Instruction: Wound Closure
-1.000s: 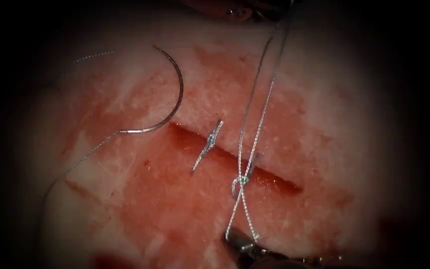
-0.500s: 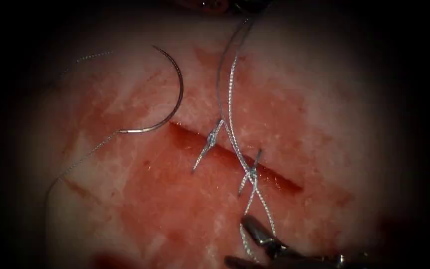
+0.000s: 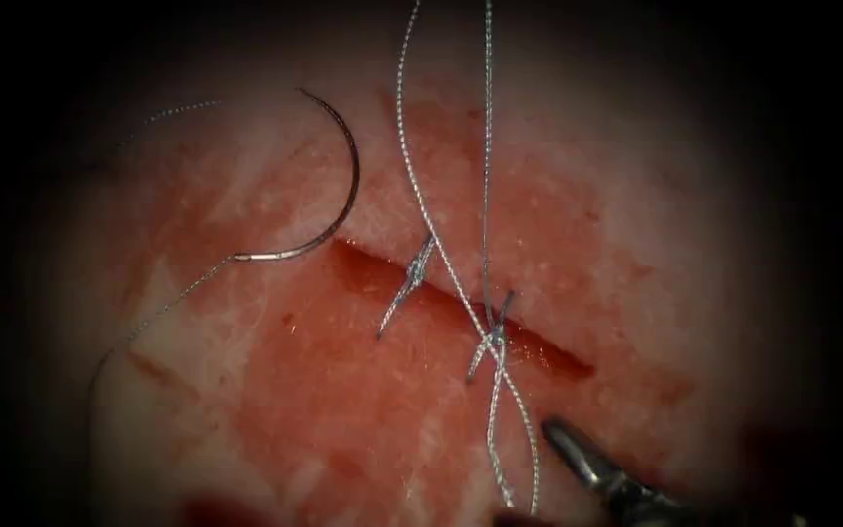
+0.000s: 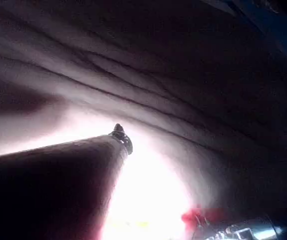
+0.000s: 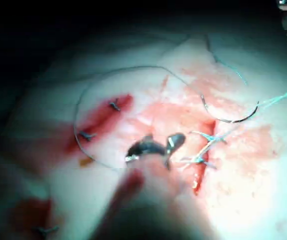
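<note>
Curved needle (image 3: 339, 185) lies free on tissue (image 3: 275, 390), left of cut (image 3: 461, 303).

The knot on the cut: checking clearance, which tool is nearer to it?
Right. The right tool sits just below-right of the knot, jaws open, holding nothing. The left tool is well away, up where the thread leads.

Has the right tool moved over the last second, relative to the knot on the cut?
Yes. The right tool has shifted rightward and let go of the thread; its open jaws now sit right of the knot, holding nothing. The needle lies unmoved on the tissue.
</note>
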